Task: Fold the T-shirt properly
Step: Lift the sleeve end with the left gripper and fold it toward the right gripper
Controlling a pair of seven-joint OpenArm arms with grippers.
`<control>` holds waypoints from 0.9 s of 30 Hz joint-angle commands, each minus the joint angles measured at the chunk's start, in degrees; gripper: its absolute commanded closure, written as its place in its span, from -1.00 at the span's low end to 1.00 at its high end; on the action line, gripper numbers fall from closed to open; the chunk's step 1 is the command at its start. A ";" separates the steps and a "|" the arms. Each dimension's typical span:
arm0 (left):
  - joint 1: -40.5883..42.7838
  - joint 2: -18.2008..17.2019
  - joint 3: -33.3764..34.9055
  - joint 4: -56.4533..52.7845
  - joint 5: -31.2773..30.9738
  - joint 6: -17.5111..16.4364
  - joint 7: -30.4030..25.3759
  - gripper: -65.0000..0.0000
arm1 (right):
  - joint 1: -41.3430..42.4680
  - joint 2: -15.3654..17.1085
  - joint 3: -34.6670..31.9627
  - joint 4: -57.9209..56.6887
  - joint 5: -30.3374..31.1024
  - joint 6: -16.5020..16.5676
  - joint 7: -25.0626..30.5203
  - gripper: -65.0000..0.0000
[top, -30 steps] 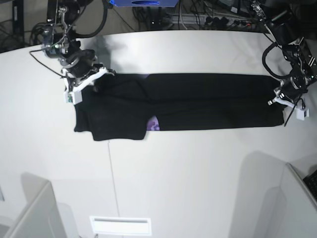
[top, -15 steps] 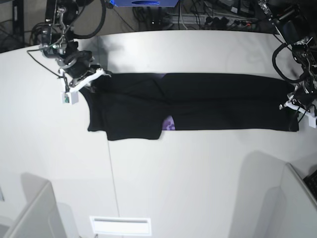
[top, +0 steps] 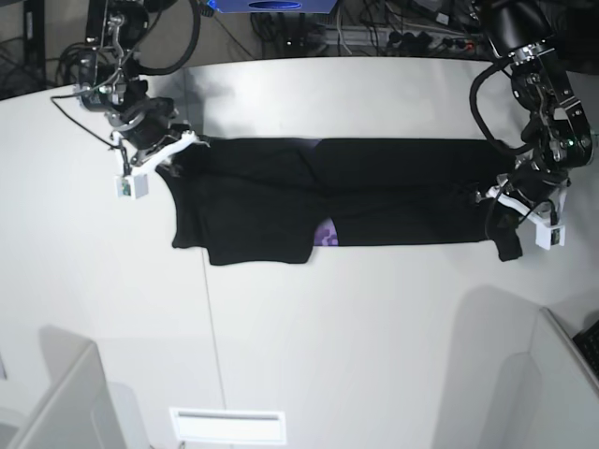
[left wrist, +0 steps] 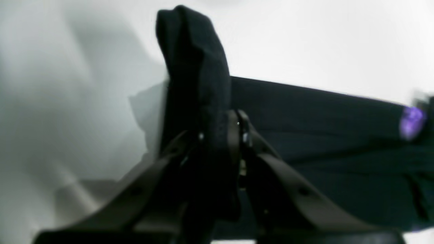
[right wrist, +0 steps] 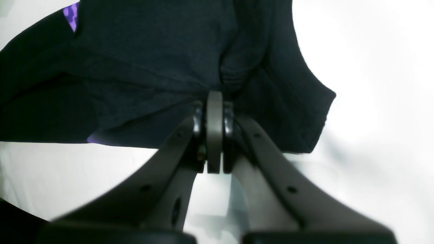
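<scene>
Black cloth fills your left wrist view: the left gripper [left wrist: 220, 135] has its jaws pressed together on a bunched end of the shirt [left wrist: 322, 135], which stands up in a peak above the jaws, with a purple fleck of print [left wrist: 411, 121] far along the cloth from the gripper. No writing or label can be read there; the picture is blurred. In your right wrist view the right gripper [right wrist: 214, 132] is likewise clamped on a gathered fold of the shirt [right wrist: 152, 67], a corner hanging free beside the jaws and purple print [right wrist: 71, 15] peeking at the far edge. In the base view the shirt [top: 374, 192] lies as a long band across the table [top: 328, 337], the right gripper [top: 154, 154] at one end and the left gripper [top: 505, 201] at the other. Compared with half a second ago, the left gripper has carried its end inward toward the shirt's middle, so the band is shorter and that end is lifted and doubled. You appear to be starting the end-over-end fold. The print [top: 325, 234] shows as a patch only; nothing legible.
</scene>
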 commanded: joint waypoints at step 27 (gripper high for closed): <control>-2.78 10.25 21.22 0.10 -0.34 5.88 -0.39 1.00 | 0.25 0.37 0.33 0.96 0.56 -0.04 1.22 1.00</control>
